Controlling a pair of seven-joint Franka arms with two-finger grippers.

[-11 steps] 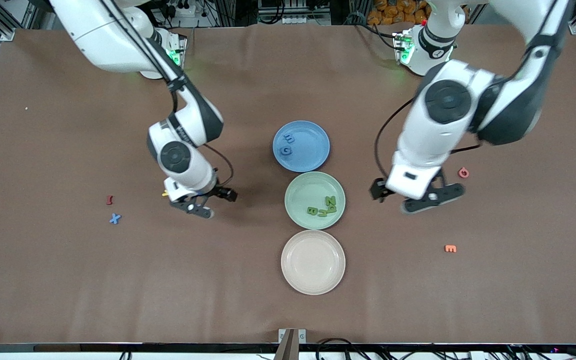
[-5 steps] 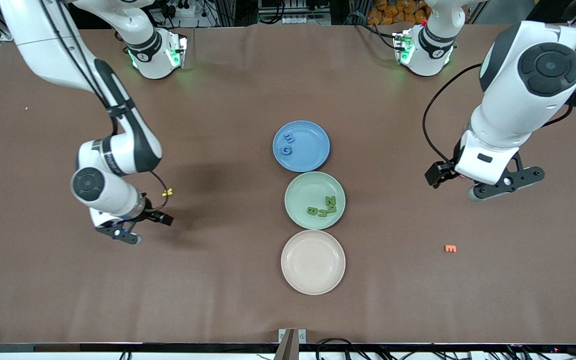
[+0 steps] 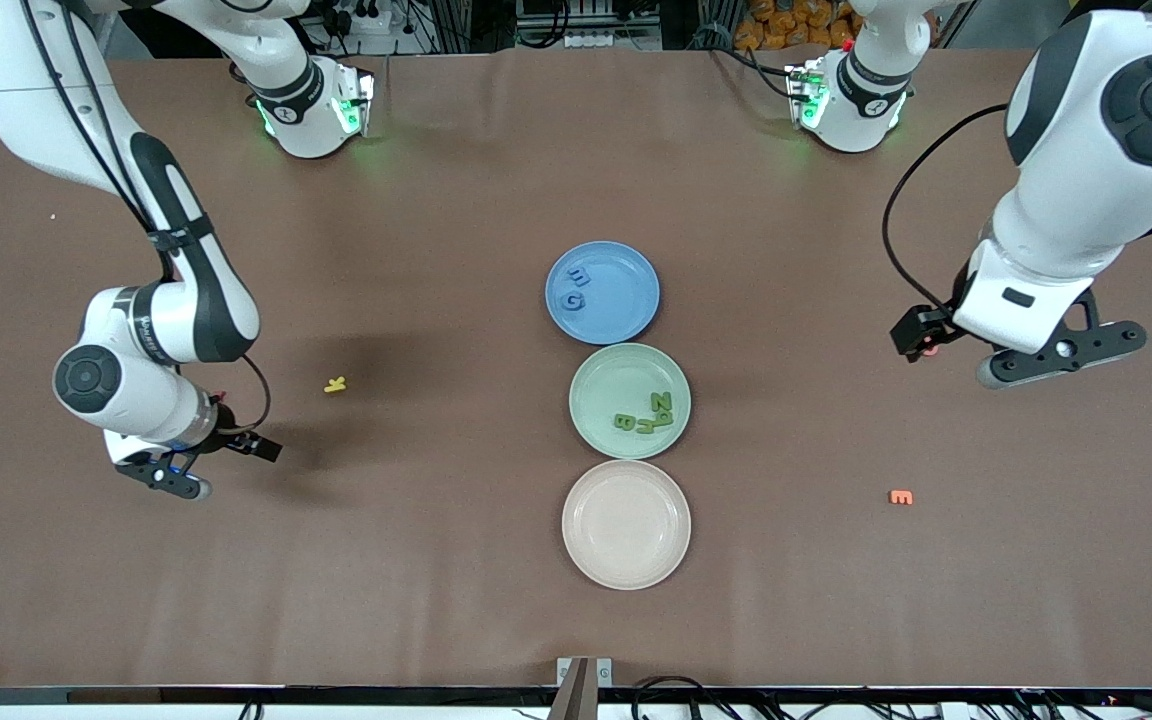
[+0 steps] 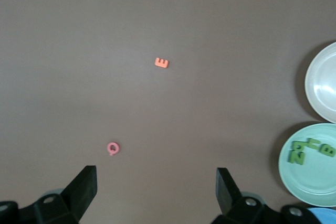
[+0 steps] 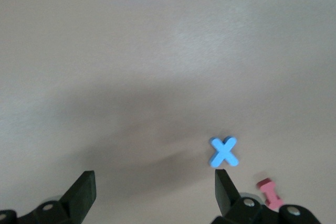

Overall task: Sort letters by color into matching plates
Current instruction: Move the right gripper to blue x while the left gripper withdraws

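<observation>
A bare beige plate [image 3: 626,524] on a brown bench [image 3: 436,560]

The beige plate holds nothing and sits near the front edge of the bench, roughly midway between the two hands and nearer the front camera than either; in the left wrist view its pale rim [image 4: 321,83] shows at the picture's edge. The bench is covered in a plain matte brown sheet. Dark cables [image 3: 676,688] run along the bench's front edge, and a small grey bracket [image 3: 584,670] sits at its middle.

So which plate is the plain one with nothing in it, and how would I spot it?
Three round plates sit in a row mid-table. The cream plate is the one nearest the front camera, right beside the green plate. Unlike that one and the blue plate, it holds no letters.
</observation>
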